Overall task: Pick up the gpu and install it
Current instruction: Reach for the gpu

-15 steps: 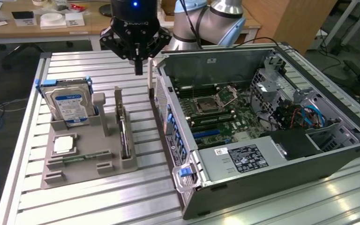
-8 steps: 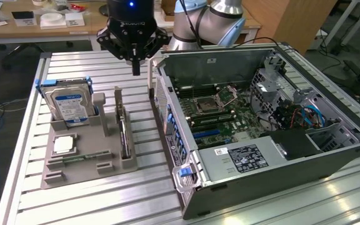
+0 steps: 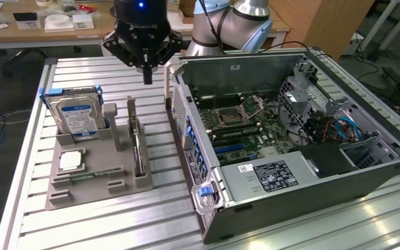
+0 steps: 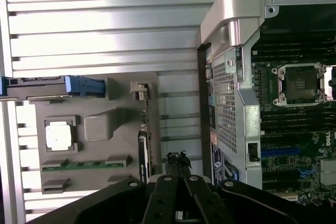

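My claw (image 3: 147, 80) (image 4: 177, 159) has its fingers pressed together and holds nothing. It hangs in the air above the surface (image 3: 116, 224), beside the grey tray (image 3: 99, 187) (image 4: 97, 100), on the side where the open computer case (image 3: 366, 182) (image 4: 231, 19) lies. The gpu (image 3: 138, 151) (image 4: 142, 156) stands on its long edge in a slot along that same side of the tray, untouched and well below my fingertips. Its long axis runs from the tray's far end to its near end, parallel to the tray's long side, with the silver bracket (image 3: 131, 110) (image 4: 139, 90) upright at the far end. From the wrist I see only its thin top edge, and my own fingers cover the part nearest them. Its lower edge sits sunk in the slot, and I cannot make out the cooler face. At the tray's opposite far corner a hard drive (image 3: 78, 117) stands upright.
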{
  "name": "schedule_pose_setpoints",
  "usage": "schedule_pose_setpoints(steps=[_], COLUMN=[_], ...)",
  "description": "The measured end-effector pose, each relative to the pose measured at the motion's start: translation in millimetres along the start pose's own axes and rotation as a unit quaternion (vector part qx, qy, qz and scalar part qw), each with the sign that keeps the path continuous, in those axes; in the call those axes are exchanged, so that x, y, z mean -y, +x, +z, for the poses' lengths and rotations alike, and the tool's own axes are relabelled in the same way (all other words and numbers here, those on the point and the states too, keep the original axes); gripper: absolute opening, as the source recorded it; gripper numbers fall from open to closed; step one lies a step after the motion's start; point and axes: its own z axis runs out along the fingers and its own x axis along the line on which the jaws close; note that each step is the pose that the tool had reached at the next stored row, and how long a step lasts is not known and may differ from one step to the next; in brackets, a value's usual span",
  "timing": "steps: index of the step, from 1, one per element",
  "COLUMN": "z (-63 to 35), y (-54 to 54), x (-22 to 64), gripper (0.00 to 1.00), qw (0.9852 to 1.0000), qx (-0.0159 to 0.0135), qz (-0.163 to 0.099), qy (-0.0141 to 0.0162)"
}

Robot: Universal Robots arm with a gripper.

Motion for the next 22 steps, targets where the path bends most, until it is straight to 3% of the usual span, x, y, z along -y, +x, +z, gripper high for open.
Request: schedule_pose_setpoints(steps=[22], z=[-0.1], y=[18.3], x=[2.3], gripper=[0.11], qw=[1.0000], qx=[0.0000], qz=[0.000], qy=[0.0000])
